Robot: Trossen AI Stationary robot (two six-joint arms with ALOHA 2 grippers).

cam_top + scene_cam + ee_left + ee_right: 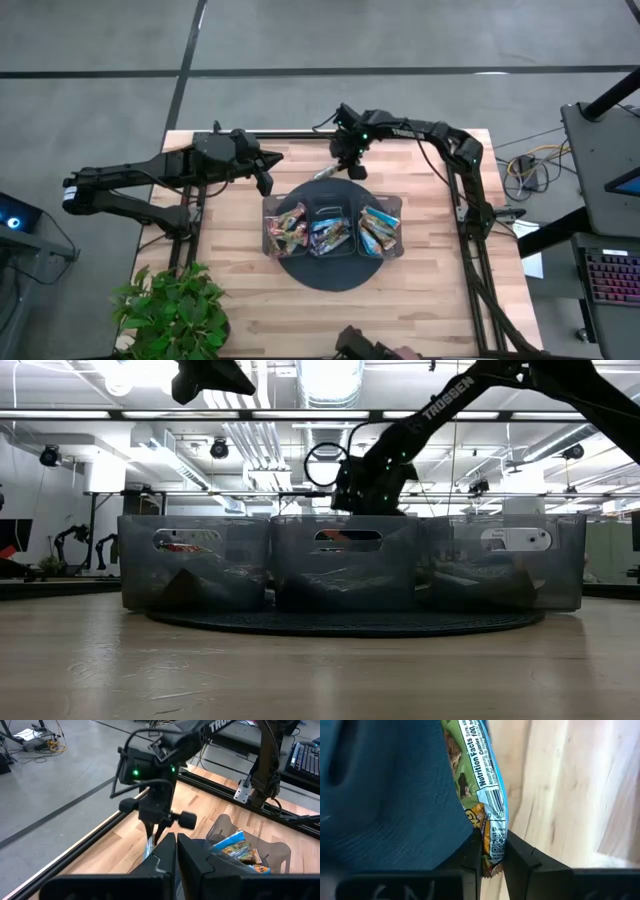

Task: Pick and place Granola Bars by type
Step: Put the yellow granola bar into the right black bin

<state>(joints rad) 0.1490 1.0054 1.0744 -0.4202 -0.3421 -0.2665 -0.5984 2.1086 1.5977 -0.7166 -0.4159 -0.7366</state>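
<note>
A dark three-compartment tray stands on a round dark mat. Its left bin holds reddish-orange Granola Bars, the middle bin dark blue ones, and the right bin light blue ones. Behind the tray's far side, my right gripper is shut on a light blue bar. This bar also shows in the left wrist view. My left gripper hovers shut and empty over the table left of the tray. My right gripper pinches one end of the light blue bar, by the wrapper's crimped seal, between its two fingers. The fingers slant down from the far right. The bar hangs below them, and my left fingers hide its lower end.
The tray's clear walls fill the middle of the low view. A potted plant stands at the near left corner. The black frame rails run along the table's right and far sides. Bare wood lies near the front edge.
</note>
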